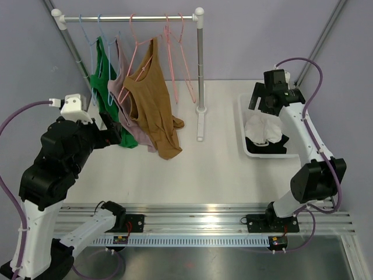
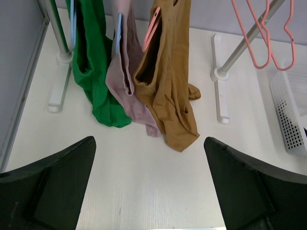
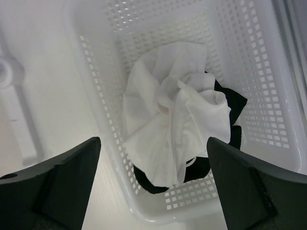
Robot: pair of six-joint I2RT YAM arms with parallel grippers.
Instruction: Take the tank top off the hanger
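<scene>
From above, three tank tops hang side by side on a white-capped metal rail (image 1: 131,18): a green one (image 1: 104,76), a mauve one (image 1: 119,87) and, outermost, a mustard-brown fabric tank top (image 1: 152,102). The brown one hangs on a thin pink wire hanger (image 1: 134,41), its hem pooling on the white table (image 1: 221,169). The task names no colour, but the brown one looks the most reachable.

In the left wrist view, the left tool (image 2: 148,141) is spread wide and holds nothing. It faces the brown top's lower folds without touching them. The cloth reads as light and limp, so it should bunch and stretch rather than slide. A pinch high at a strap, by the hanger's shoulder, seems best. Tugging the hem would likely swing the hanger or drag it off the rail.

In the right wrist view, the right tool (image 3: 152,143) is also spread and empty. It hovers over a white perforated plastic basket (image 3: 268,96) holding crumpled white and black cloth.
</scene>
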